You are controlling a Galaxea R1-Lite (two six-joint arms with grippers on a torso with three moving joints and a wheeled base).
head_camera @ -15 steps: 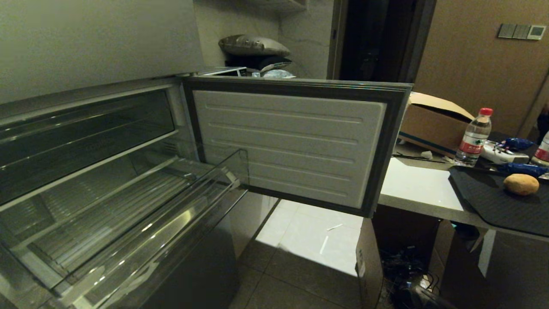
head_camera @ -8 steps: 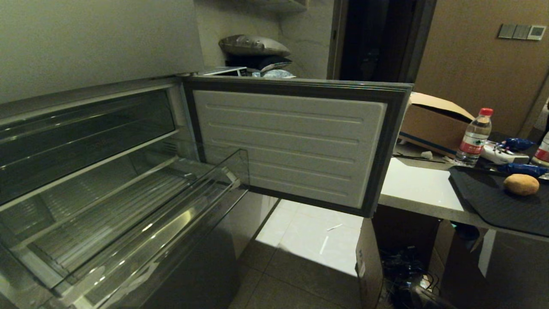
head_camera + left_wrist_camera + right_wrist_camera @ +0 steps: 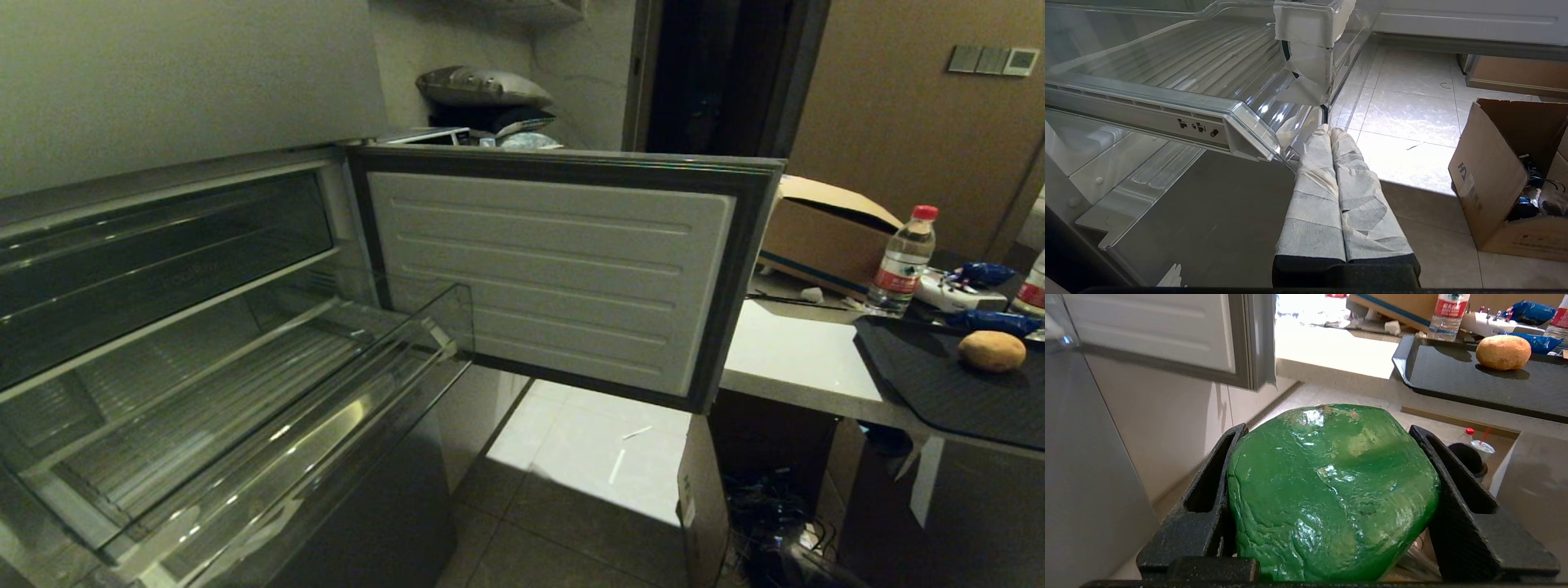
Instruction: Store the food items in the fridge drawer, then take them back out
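- Right gripper (image 3: 1327, 490) has its black jaws clamped either side of a glossy green, lumpy, pepper-like vegetable (image 3: 1331, 490), held low beside the fridge, out of the head camera's sight; the jaws stand wide because the thing is broad
- That waxy skin looks slick and the body probably hollow and light, so I'd judge a firm squeeze across its widest part is the safe hold (too hard and it could dent)
- The wide, clear plastic fridge drawer with the ribbed floor (image 3: 245, 400) is pulled out and looks bare inside; rigid, see-through, with a tall front lip to clear on the way in
- Left gripper (image 3: 1333, 192) sits just beside the drawer's front corner, its pale tape-wrapped fingers (image 3: 1314, 196) pressed together on nothing
- A round, matt brown potato (image 3: 992, 350) waits on the dark textured tray (image 3: 939, 392) on the counter; dense and firm, it should take a plain grip across the middle
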